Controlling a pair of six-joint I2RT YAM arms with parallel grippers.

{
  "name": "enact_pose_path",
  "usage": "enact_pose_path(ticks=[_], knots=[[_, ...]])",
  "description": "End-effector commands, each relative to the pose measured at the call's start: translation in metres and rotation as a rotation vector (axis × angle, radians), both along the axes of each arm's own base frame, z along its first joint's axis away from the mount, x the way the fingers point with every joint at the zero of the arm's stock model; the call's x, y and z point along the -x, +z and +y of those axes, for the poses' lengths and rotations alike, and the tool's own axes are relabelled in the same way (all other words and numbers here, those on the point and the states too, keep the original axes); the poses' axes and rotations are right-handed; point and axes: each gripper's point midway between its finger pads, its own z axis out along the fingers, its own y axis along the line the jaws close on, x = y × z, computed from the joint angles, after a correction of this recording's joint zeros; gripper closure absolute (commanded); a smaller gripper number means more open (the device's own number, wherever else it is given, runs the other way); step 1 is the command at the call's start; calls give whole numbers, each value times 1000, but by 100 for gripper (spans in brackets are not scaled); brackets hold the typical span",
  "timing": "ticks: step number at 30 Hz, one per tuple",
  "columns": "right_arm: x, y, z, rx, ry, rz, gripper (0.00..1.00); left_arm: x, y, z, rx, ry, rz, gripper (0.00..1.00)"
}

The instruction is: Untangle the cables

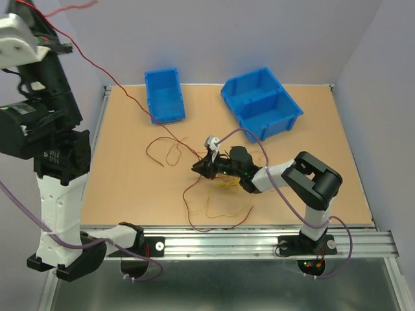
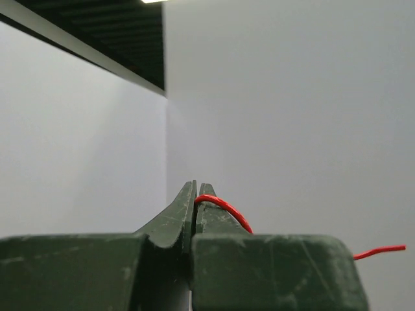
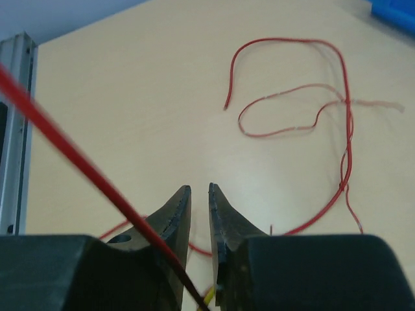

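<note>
Where the rail runs along the near edge, both arm bases sit, and I note the left arm standing tall at the near left corner. Its left hand is lifted well above the worktop, fingers pressed fully together on one red strand, which loops out to the right of the tips.

From that hand the strand slants down across open air to mid-worktop and passes just beside the near corner of the small blue bin.

The cables lie at mid-worktop: thin red-brown loops nearest the rail, a small yellow bunch under the right arm, and more red curls to the left. The right forearm and its purple arm lead cover part of the tangle from above.

The right hand sits low at the middle of the tangle. On its wrist view the fingers stand slightly apart with a slim gap between them. A red strand cuts diagonally across the left finger into the base of that gap, blurred and blocking my view there. The gap looks wider than the strand, so I log no grip. Beyond the tips, red loops lie flat on the bare worktop.

At the far side, a larger divided blue bin stands right of the small one, well apart from it.
</note>
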Motion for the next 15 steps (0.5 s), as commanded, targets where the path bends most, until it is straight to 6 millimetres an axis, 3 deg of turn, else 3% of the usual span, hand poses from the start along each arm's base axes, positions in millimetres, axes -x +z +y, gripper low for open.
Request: enact_pose_path(ticks=[1, 4, 7, 10, 11, 15], knots=[[7, 9, -20, -66, -74, -27, 78, 53, 45, 52, 128, 218, -116, 100], [11, -6, -33, -69, -116, 11, 79, 62, 56, 57, 136, 248, -152, 100], [28, -32, -56, -78, -157, 80, 80, 72, 59, 67, 173, 294, -191, 100], [32, -40, -75, -78, -221, 103, 80, 71, 58, 69, 173, 321, -185, 100], [34, -51, -89, -47, -273, 121, 79, 70, 57, 71, 181, 335, -188, 100], [42, -54, -114, -21, -351, 157, 75, 79, 52, 88, 246, 451, -202, 100]])
